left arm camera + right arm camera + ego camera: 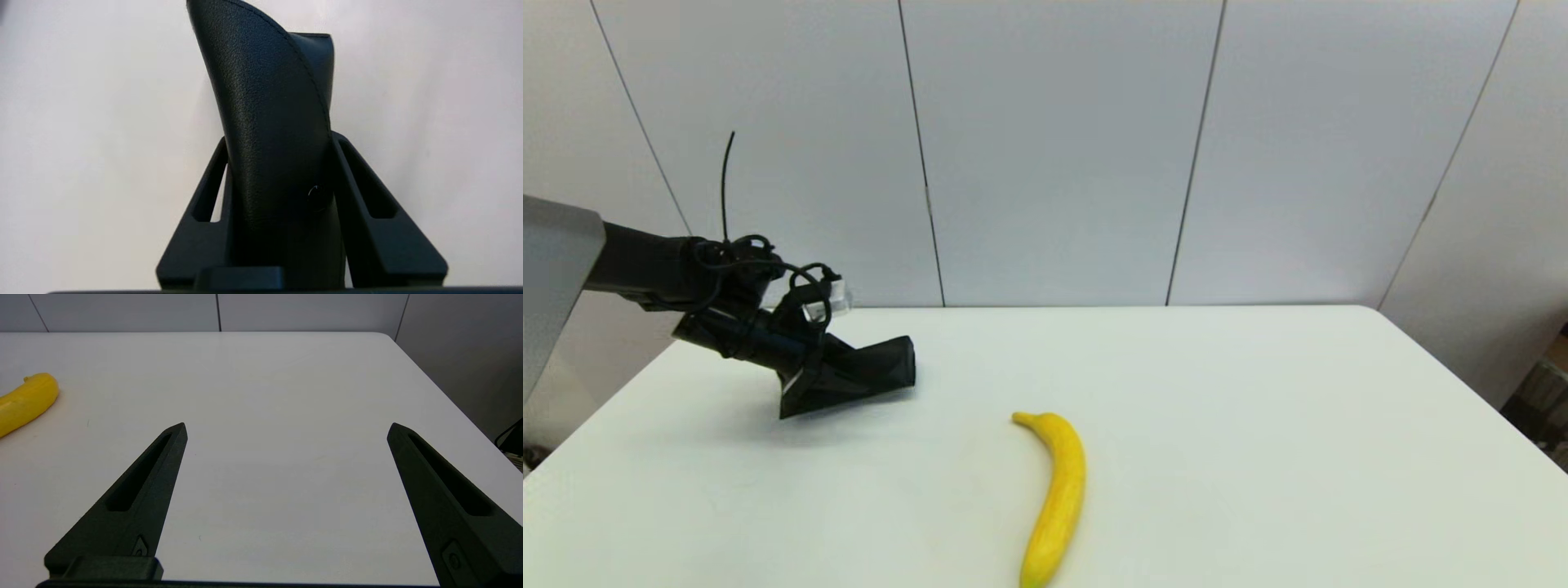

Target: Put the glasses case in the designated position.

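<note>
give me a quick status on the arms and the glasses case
Left gripper shut on the glasses case, held over the table's left rear. Right gripper open, idle, low over bare tabletop. Banana lies front centre, apart from the case.

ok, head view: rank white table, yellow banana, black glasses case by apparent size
1. White table
2. Curved yellow banana
3. Matte black glasses case, partly hidden in the left gripper jaws and farther from the camera, so 2 versus 3 is unsure.
</note>
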